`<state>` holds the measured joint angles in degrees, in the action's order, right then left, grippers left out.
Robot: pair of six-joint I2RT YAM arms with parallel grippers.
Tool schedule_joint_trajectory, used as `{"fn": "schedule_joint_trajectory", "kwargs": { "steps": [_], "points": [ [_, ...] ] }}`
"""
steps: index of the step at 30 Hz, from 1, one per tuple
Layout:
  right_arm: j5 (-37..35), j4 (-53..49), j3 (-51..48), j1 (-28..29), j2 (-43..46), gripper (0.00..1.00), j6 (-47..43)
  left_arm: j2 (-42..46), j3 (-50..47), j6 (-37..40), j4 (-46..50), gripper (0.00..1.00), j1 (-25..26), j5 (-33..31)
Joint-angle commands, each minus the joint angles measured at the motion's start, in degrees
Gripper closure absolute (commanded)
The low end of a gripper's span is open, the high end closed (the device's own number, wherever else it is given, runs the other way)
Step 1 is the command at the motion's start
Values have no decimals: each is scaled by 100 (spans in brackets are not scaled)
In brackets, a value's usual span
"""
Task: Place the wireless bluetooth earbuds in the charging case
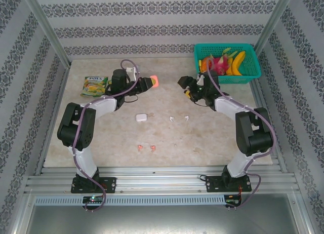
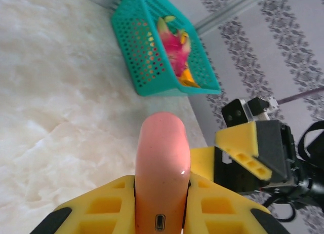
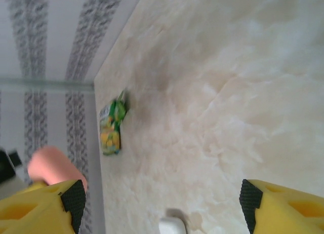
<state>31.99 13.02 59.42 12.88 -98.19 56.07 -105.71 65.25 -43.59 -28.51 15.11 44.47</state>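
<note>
My left gripper [image 1: 148, 83] is clamped on the salmon-pink charging case [image 2: 162, 153], above the tabletop [image 1: 212, 138]. My right gripper [image 1: 185, 84] faces it, fingers apart. The white earbuds [image 1: 172, 118] lie near the white case [image 1: 140, 117], and the pink earbuds [image 1: 137, 148] nearer to me. I cannot read the writing on the green packet [image 1: 94, 85].

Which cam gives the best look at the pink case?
Left wrist: the pink case sits large and sharp mid-frame, clamped in the left claw, port slot visible. Top external shows it as a small pink blob at that claw's tip. Right wrist catches a blurred end at its left edge.
</note>
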Motion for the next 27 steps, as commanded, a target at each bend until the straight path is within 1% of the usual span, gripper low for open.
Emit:
{"fn": "schedule_joint_trajectory", "kwargs": {
  "steps": [1,7,14,21,27],
  "points": [
    [551,416,-66,284,287,19,-1170,108,281,287,495,86,4,970],
    [554,427,105,641,174,21,-1283,191,375,403,763,86,6,1136],
    [520,449,424,868,-162,22,-1154,262,333,464,850,86,7,1146],
    [458,469,555,962,-433,24,-1065,266,334,472,847,86,0,1135],
    [337,586,457,873,-654,27,-889,355,348,443,814,86,6,1169]
  ]
}}
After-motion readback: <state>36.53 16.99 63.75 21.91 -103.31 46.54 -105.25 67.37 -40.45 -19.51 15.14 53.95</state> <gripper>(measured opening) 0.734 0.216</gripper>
